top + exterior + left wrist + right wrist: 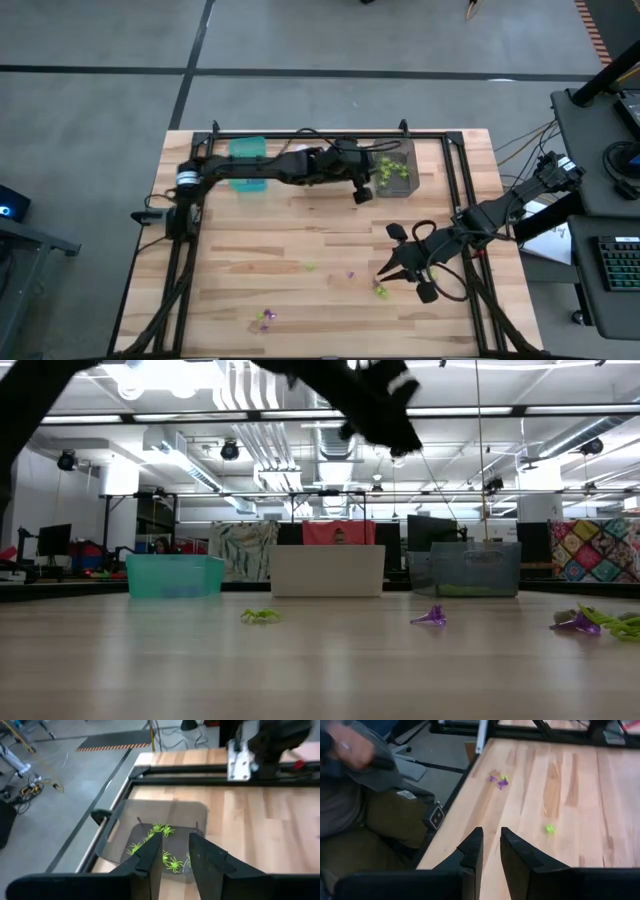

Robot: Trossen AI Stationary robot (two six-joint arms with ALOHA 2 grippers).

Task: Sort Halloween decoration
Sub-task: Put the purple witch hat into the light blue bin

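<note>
1. Over the dark bin (396, 170) at the counter's (300, 240) far edge hangs the left gripper (170, 857), fingers a narrow gap apart and empty; lime-green spiders (162, 847) lie in the bin right under it.
2. Near the counter's front, the right gripper (490, 852) hovers slightly parted, holding nothing; a green trinket (549, 828) lies at its 1 o'clock, purple trinkets (499, 780) at 12.

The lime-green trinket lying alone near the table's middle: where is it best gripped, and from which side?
Grip the lime-green trinket at its centre, coming straight down from above. In the low view it lies flat on the table with thin parts spread outward, so a sideways approach would probably only push it.
</note>
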